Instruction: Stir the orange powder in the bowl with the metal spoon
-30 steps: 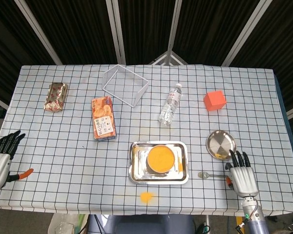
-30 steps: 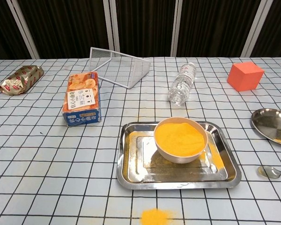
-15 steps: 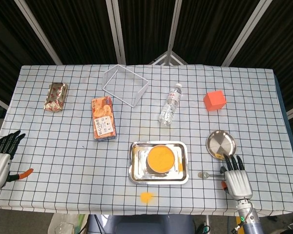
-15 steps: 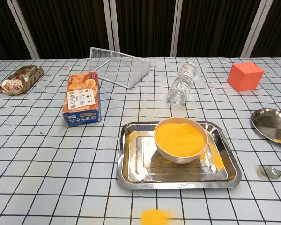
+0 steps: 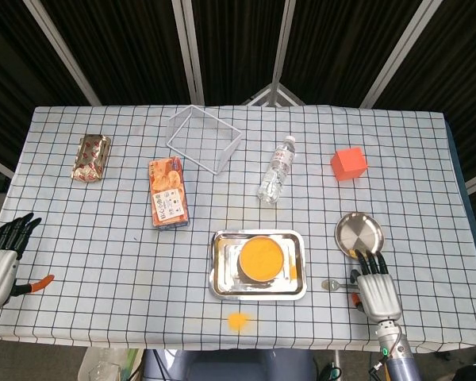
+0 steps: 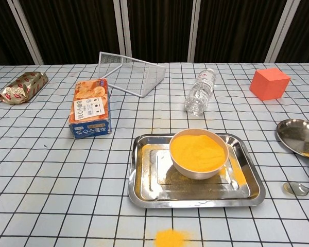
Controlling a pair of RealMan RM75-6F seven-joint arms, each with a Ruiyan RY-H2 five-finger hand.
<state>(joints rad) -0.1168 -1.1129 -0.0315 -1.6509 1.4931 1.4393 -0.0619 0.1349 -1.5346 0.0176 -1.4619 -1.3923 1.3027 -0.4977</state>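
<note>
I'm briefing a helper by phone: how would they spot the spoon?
Find the steel tray holding the bowl of orange powder. Right of it, below the round steel plate, the metal spoon lies flat on the checked cloth, the only slim utensil there.

A staged robot test area, not a home; the worktop [image 5: 103,262] wears a black-gridded white cloth; dark curtains [image 6: 67,31] with pale metal struts [image 6: 124,28] close the far side; unrelated props lie scattered: an orange cube [image 5: 348,163], a tipped wire basket [image 5: 205,139], a snack box [image 5: 168,194].
</note>
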